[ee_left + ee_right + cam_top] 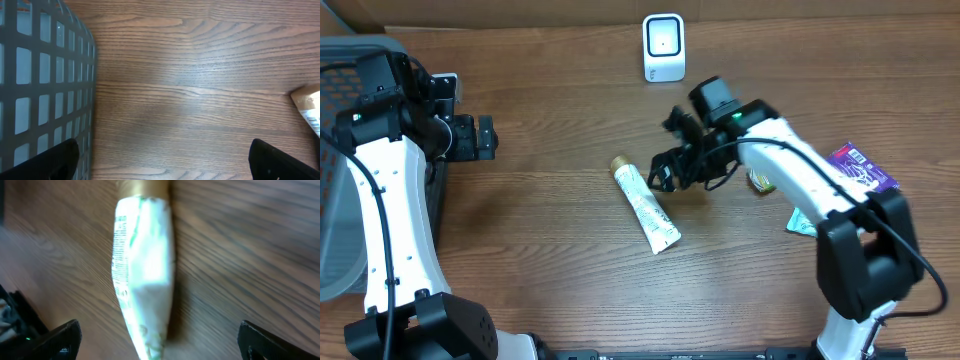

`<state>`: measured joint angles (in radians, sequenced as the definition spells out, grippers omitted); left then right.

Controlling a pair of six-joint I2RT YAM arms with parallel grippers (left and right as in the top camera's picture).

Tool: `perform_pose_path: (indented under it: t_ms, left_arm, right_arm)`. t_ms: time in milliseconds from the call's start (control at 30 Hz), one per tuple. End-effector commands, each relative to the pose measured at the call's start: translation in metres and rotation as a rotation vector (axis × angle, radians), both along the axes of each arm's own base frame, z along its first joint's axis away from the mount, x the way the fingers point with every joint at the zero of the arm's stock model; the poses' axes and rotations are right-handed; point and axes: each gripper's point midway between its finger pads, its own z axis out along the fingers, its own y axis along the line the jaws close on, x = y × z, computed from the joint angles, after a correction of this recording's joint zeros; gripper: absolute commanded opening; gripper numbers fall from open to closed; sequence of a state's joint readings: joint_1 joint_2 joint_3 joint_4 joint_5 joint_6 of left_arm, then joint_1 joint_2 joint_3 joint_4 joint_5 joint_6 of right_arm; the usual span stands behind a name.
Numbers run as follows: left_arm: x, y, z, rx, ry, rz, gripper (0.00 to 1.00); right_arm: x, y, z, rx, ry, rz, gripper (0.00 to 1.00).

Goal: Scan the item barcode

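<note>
Tube [645, 208]: lies flat on the table [550, 260], near the middle. Its gold cap [618, 163] points away from me and slightly to my left, and its crimped end points back toward me. White body with green print. The print is too blurred in the right wrist view to tell whether a barcode faces up.

Right hand [667, 172]: just beside the cap half of the tube, on its right. In the wrist view the 2 fingertips [55, 340] sit at the outer corners, spread wide, with the tube running between them and apart from both. It is grasping nothing.

Left hand [485, 137]: far on my left, next to the grey mesh basket [340, 200] and well apart from the tube. Its 2 fingers are spread wide with only bare wood between them, holding nothing.

White scanner unit [663, 47]: stands upright at the far edge of the table, well apart from the tube.

Other items, right side: 1 purple packet [860, 168] beside my right arm. 1 pale green packet [800, 222] and 1 yellowish item [760, 182] are both partly hidden by the arm, so I cannot identify them.
</note>
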<state>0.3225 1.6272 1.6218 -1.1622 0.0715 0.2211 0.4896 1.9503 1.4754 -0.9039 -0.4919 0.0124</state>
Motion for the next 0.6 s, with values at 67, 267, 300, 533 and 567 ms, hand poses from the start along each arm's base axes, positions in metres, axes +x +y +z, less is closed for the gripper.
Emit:
perform_pose_path:
  t_ms: [67, 267, 300, 533, 567]
  left_arm:
    - [-0.002, 0.0, 0.002, 0.009, -0.005, -0.022, 1.0]
    - [-0.002, 0.0, 0.002, 0.009, -0.005, -0.021, 1.0]
    - [-0.002, 0.0, 0.002, 0.009, -0.005, -0.021, 1.0]
    - [-0.002, 0.0, 0.002, 0.009, -0.004, -0.022, 0.99]
    - [-0.002, 0.0, 0.002, 0.009, -0.005, -0.023, 1.0]
  right_arm:
    - [-0.019, 0.022, -0.03, -0.031, -0.006, 0.15, 1.0]
    - [-0.029, 0.027, -0.056, -0.044, 0.058, 0.17, 1.0]
    - [-0.028, 0.027, -0.056, -0.04, 0.06, 0.165, 1.0]
    - [-0.019, 0.045, -0.067, 0.016, 0.091, 0.082, 0.97]
    - [-0.019, 0.047, -0.071, 0.012, 0.101, 0.075, 0.96]
